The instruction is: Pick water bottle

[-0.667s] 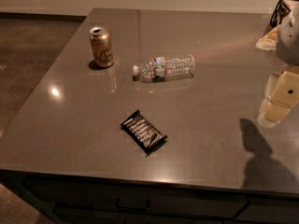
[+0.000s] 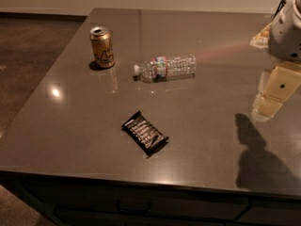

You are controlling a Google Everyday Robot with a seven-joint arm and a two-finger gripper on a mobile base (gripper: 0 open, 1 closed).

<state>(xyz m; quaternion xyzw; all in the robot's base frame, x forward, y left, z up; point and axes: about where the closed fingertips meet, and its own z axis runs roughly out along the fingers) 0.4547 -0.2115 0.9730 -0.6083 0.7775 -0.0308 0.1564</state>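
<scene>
Obs, now vs. ~0.7 s back: gripper (image 2: 269, 102) has crept a touch left, toward table centre, at the far right edge of the view; the arm housing above it shifted w/ it. Small move only. Nothing on the table (image 2: 211, 140) has budged: water bottle (image 2: 165, 67), gold can (image 2: 102, 47) and dark snack wrapper (image 2: 145, 133) are all in the same spots. Reading: approach prob. just starting, no contact, bottle not yet picked. The gripper is well apart from it, w/ bare tabletop between. Claw state: fully apart (nothing seen in it). Bottle lies on its side toward the far-middle of the table, white cap pointing left at the can, base to the right. The can stands upright near the cap end, not touching. Bottle is clear and ribbed, w/ a narrow red/white/blue-green label band nearer the cap; contents hard to say. Judgement: round + lying flat, so it prob. rolls if nudged; a grasp across the body seems safest.
</scene>
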